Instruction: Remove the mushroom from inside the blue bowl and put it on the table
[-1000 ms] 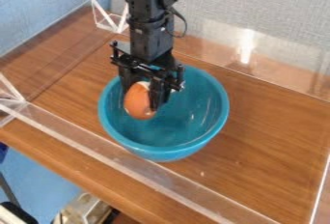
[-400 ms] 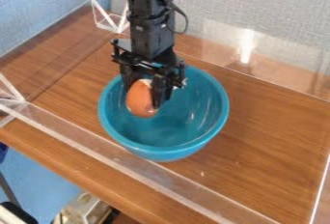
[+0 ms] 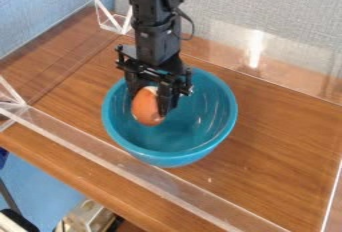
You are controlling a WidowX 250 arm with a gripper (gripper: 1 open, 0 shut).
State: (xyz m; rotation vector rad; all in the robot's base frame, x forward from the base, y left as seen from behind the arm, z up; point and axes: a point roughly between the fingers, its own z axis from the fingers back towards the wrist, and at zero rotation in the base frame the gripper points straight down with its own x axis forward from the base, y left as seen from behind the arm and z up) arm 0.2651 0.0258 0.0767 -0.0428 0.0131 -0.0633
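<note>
The blue bowl [image 3: 211, 128] sits on the wooden table [image 3: 283, 171] near its front wall. The orange-brown mushroom [image 3: 144, 108] is inside the bowl on its left side, low against the inner wall. My black gripper [image 3: 150, 103] points straight down into the bowl. Its two fingers stand on either side of the mushroom and press against the cap, so the gripper is shut on it. The mushroom's stem is hidden.
Clear acrylic walls [image 3: 160, 181] edge the table at the front, left and back. Bare wood lies to the right of the bowl and behind it. A light grey wall stands behind the table.
</note>
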